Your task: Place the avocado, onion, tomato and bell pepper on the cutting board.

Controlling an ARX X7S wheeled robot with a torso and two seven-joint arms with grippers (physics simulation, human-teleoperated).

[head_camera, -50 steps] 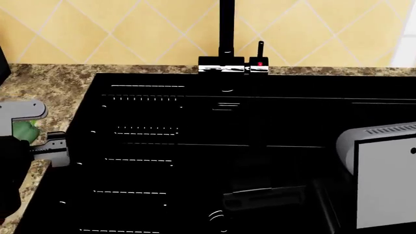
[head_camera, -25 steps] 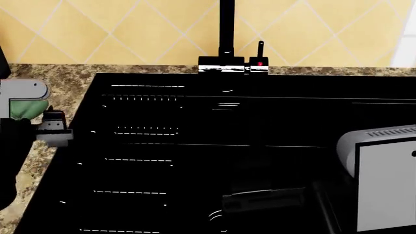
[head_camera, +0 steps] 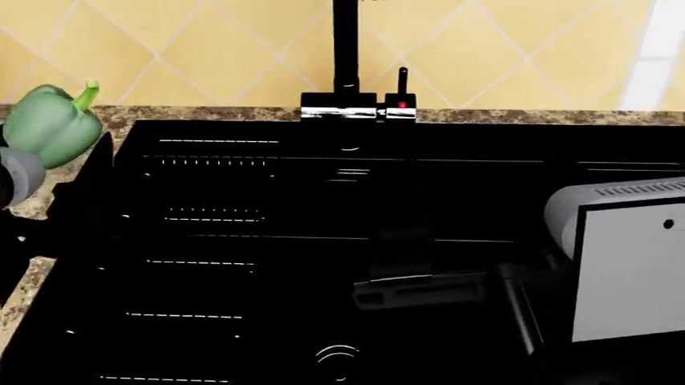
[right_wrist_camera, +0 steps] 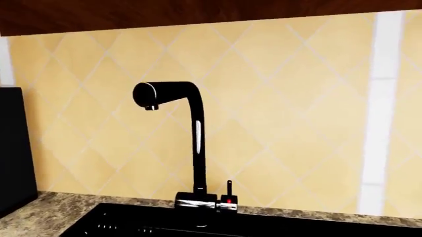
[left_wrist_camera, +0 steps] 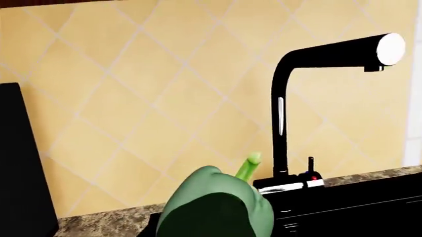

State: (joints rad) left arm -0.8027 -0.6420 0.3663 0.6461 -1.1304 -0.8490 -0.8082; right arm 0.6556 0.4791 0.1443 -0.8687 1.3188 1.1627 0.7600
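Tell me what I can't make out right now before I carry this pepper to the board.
- Cutting board, avocado, onion and tomato: in none of the three views.
- Left gripper: head view's left edge cuts it off below the bell pepper; the left wrist view shows only the pepper, so the hold itself is unseen.
- Right gripper: its fingers are dark against the black sink in the head view.
- Sink basin: too dark to read.
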